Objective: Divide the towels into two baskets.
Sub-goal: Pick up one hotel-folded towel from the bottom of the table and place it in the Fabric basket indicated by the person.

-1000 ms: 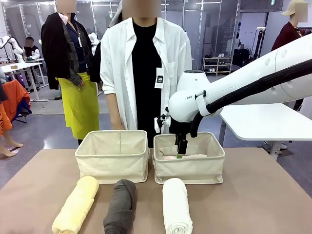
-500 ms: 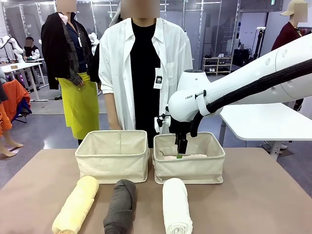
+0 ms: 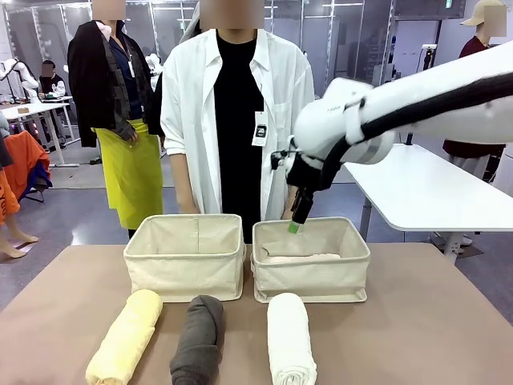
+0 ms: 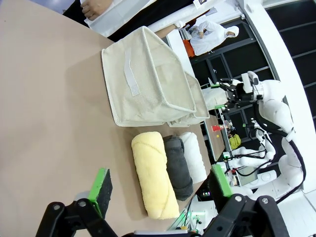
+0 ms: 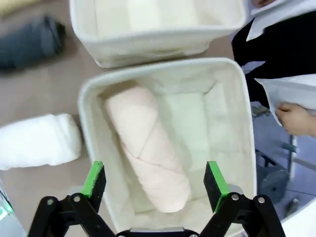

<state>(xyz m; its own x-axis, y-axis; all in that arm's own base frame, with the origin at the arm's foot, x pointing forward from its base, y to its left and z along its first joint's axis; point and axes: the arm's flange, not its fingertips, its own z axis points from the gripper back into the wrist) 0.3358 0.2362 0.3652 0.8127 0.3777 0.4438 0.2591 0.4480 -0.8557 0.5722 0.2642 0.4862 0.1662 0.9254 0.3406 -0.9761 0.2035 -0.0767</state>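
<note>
Right pincer [image 3: 294,228] spread wide and empty above the right-hand basket [image 3: 313,279] with the pale pink towel [image 5: 148,153] inside (along its near wall), left pincer [image 4: 160,185] likewise wide, yellow towel [image 3: 124,337], grey towel [image 3: 198,341] and white towel [image 3: 290,341] side by side on the surface [image 3: 417,321].

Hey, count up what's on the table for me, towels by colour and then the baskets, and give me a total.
pale yellow towel: 1
dark grey towel: 1
white towel: 1
pale pink towel: 1, lying in the right basket
baskets: 2, counting the left basket
Total: 6 things, 4 towels and 2 baskets
</note>
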